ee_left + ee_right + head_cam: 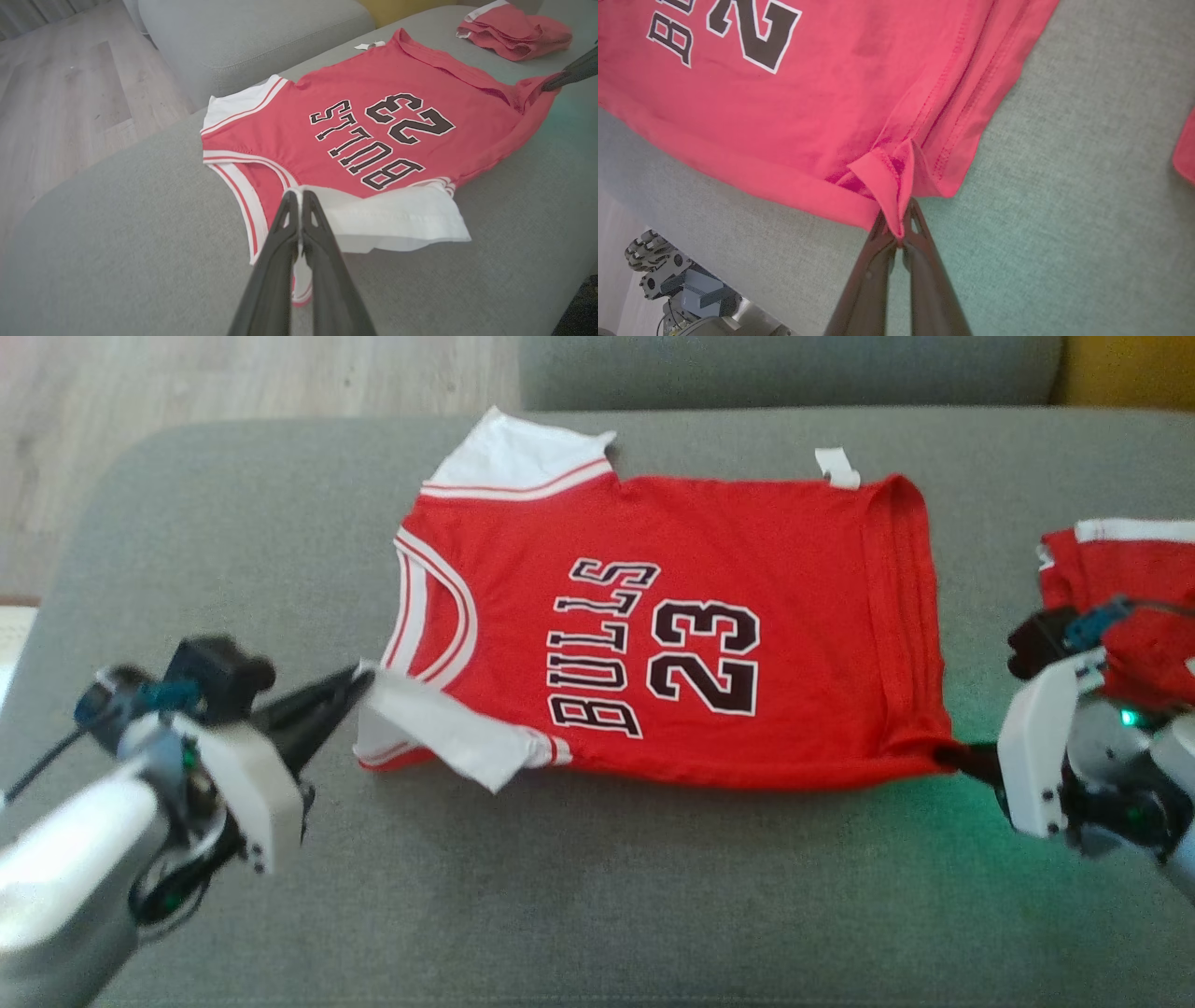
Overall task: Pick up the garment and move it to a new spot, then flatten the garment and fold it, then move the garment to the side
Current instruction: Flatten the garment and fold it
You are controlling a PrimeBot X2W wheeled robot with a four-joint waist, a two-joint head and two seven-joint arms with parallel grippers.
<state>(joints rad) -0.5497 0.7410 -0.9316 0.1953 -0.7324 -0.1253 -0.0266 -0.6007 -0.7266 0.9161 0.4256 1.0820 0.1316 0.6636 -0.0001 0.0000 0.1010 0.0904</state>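
On the grey couch seat (560, 896): red garment (672, 644), spread nearly flat, front up, black "BULLS 23" print across its middle.

At the garment's collar end, near corner: left gripper (359, 686), jaws clenched on the edge of the white sleeve flap, holding it a little off the seat, with the flap draped across that corner of the red.

At the garment's hem end, near corner: right gripper (954, 758), jaws pinched tight on a small peak of red hem, with the fabric puckered around the grip.

At the garment's far collar corner: other sleeve lying flat, white with red stripes.

Along the garment's far edge, toward the hem end: small white label (837, 467) poking out onto the seat.

Beyond the hem end, apart from the garment: second red piece (1125, 607), bunched, with a white band along its top, partly behind the right arm.

Past the garment's far edge: grey back cushion (794, 369).

Off the collar end, beyond the seat: pale wooden floor (187, 392).

Beside the hem corner of the garment: green glow on the seat.
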